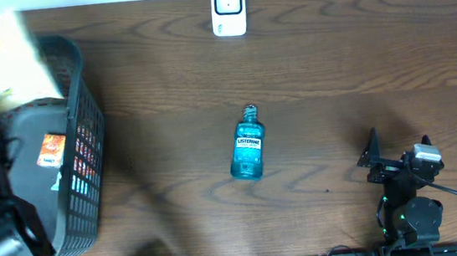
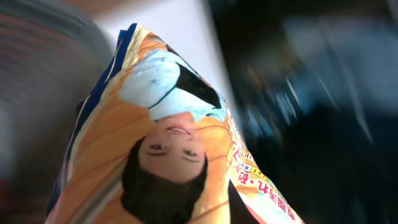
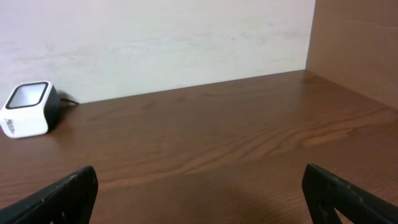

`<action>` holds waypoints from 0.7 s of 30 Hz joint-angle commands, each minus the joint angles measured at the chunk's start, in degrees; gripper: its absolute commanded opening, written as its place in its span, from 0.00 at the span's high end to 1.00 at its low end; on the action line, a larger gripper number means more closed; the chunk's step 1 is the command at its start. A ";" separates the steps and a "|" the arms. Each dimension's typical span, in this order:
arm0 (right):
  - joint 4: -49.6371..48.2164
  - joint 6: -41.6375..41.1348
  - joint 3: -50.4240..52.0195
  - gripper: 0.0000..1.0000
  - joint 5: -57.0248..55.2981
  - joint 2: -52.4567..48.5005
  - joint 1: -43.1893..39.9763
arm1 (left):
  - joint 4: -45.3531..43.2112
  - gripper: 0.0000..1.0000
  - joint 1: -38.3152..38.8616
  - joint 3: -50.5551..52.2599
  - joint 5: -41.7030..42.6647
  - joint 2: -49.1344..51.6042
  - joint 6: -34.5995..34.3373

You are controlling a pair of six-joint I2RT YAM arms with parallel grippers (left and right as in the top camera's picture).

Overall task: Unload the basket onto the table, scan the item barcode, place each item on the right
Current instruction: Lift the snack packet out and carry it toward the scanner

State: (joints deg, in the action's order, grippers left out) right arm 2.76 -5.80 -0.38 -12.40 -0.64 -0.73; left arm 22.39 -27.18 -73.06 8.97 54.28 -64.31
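My left gripper [image 2: 208,211] is shut on an orange detergent refill bag [image 2: 168,124] printed with a smiling face; one dark finger [image 2: 239,208] shows against the foil. In the overhead view the bag [image 1: 3,57] is blurred and held up at the far left, above the basket. The white barcode scanner [image 1: 229,9] stands at the table's back edge, also visible as the scanner [image 3: 28,109] at the left of the right wrist view. My right gripper [image 1: 398,141] rests low at the front right, open, with only bare table between the fingertips of the gripper [image 3: 199,186].
A dark mesh basket [image 1: 80,159] with packaged goods stands at the left under the left arm. A blue Listerine bottle [image 1: 248,145] lies mid-table, cap pointing to the back. A pale wall runs behind the scanner, and a cable trails from the right arm.
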 commanded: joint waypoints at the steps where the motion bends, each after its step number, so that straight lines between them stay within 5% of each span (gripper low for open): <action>1: 0.26 0.55 0.07 0.01 -0.09 0.26 -0.31 | -1.07 0.93 11.28 -1.27 14.60 1.31 13.46; 10: 0.26 0.55 0.07 0.01 -0.09 0.26 -0.31 | -1.22 0.92 42.62 -1.22 14.36 16.26 43.06; 21: 0.26 0.55 0.07 0.01 -0.09 0.26 -0.31 | -10.36 0.92 58.88 -1.22 14.45 42.60 52.24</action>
State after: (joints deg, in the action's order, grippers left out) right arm 2.76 -5.80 -0.38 -12.40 -0.64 -0.73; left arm 13.56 29.08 -73.43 22.61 91.96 -18.63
